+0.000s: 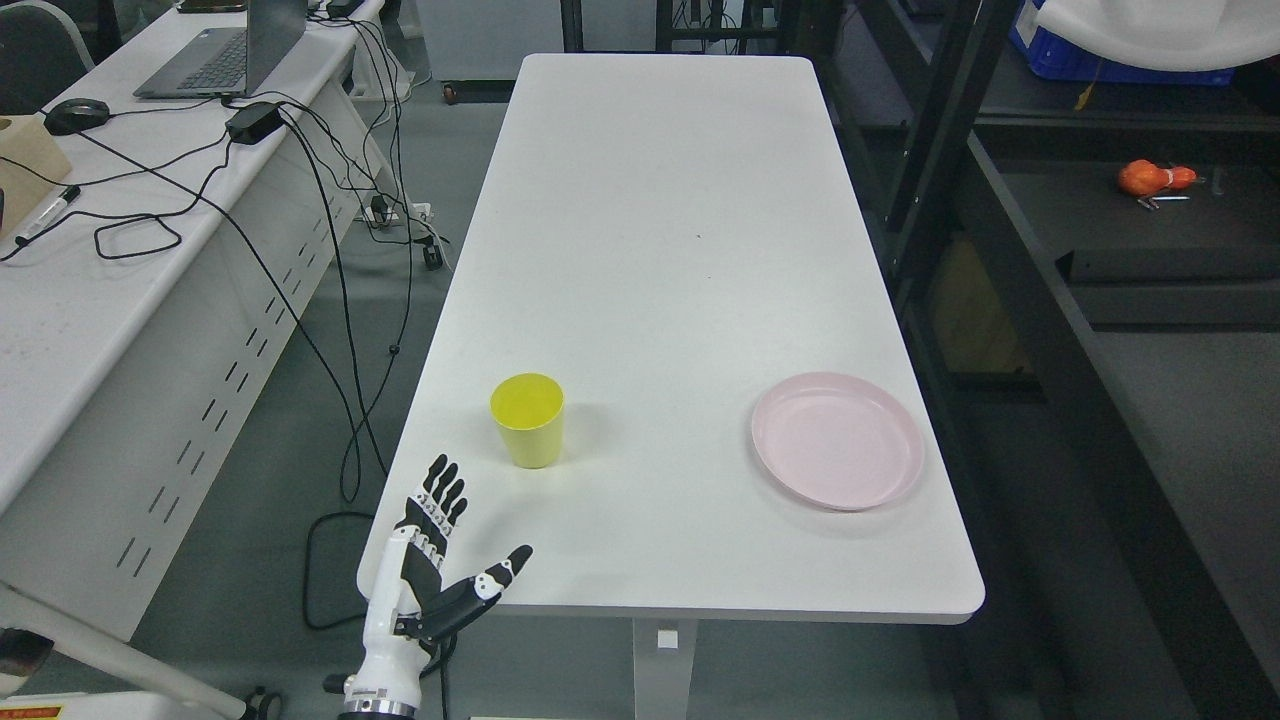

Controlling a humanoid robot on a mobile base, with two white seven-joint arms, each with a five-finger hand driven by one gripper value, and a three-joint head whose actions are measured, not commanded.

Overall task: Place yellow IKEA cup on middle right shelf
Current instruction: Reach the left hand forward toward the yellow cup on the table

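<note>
Left hand low at the near left corner of the white table, arm up from the bottom edge, palm turned toward the table, four fingers straight and close together, thumb splayed out to the right. Nothing held. No right hand anywhere in view.

Just beyond the fingertips and a little right: yellow cup, upright, mouth open to the camera, on the tabletop, near the hand but clear of it. Farther right, well apart from the cup, a pink plate flat near the table's right edge. Right of the table, dark shelving with an orange object on one level; hard to tell from this angle which level counts as the middle right shelf.

Step in hand, by the look of it: the approach before the grasp, with pick-up, carry and placing all yet to do.

Next move, probably: forward and slightly right, thumb on one side of the cup wall and fingers on the other, then a firm wrap. Care needed, since a light plastic cup tips or slides at a nudge. After that, a long carry across the table to the right, clear of the plate.
</note>
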